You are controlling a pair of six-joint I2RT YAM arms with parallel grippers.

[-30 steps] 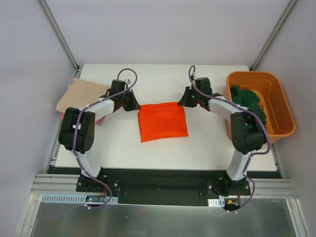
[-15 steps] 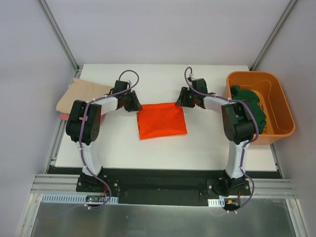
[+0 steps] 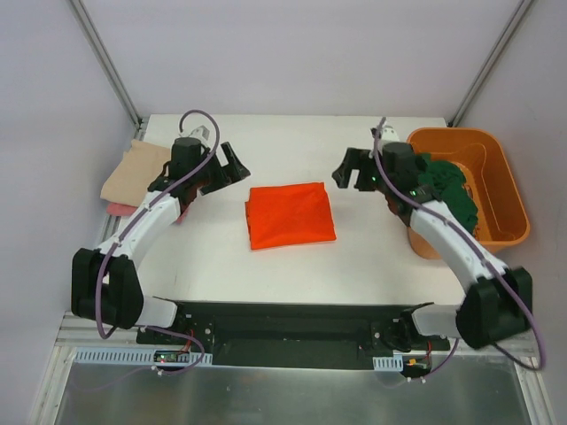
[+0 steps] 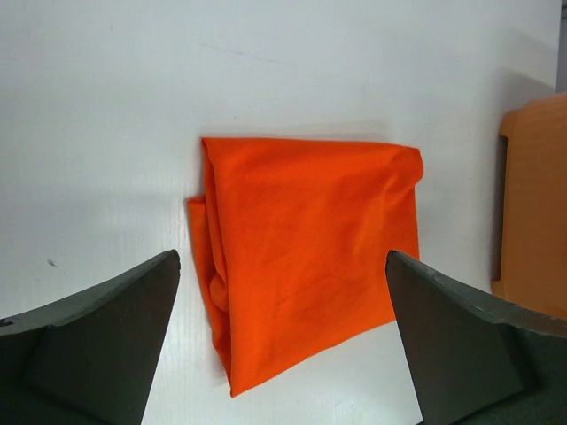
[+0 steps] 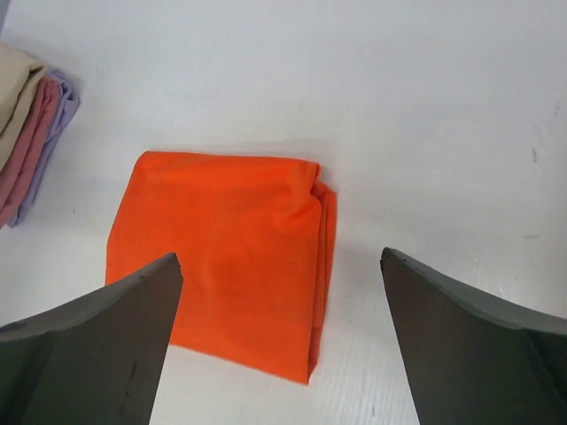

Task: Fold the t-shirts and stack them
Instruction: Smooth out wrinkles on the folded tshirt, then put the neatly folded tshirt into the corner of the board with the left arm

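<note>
Judging from how things lie, I am between steps: the orange t-shirt (image 3: 291, 215) sits folded into a neat near-square in the middle of the desk (image 3: 292, 266), and nothing is holding it. Both the left jaws and the right jaws stand wide open and empty, raised above the desk on either side of the shirt's far edge, each wrist camera looking down on the cloth between its own fingers. I take the fold itself as done, with stacking next: the shirt has to go onto the pile at the desk's left edge, where a beige t-shirt (image 3: 133, 168) lies on top of a pink t-shirt (image 5: 35, 133). That move calls for a grip through every layer, since the left wrist view shows loose, uneven layers bunched along one side of the orange t-shirt (image 4: 306, 257), and a shallow pinch could let the fold spill open. The pile is hard to read: my left arm covers part of it from above, the right wrist view crops it, and a lilac layer (image 5: 60, 111) peeks out that I cannot identify. A dark green t-shirt (image 3: 447, 181) lies crumpled in the orange bin (image 3: 509, 177), partly behind my right arm, so I cannot tell whether it is one garment or several.
</note>
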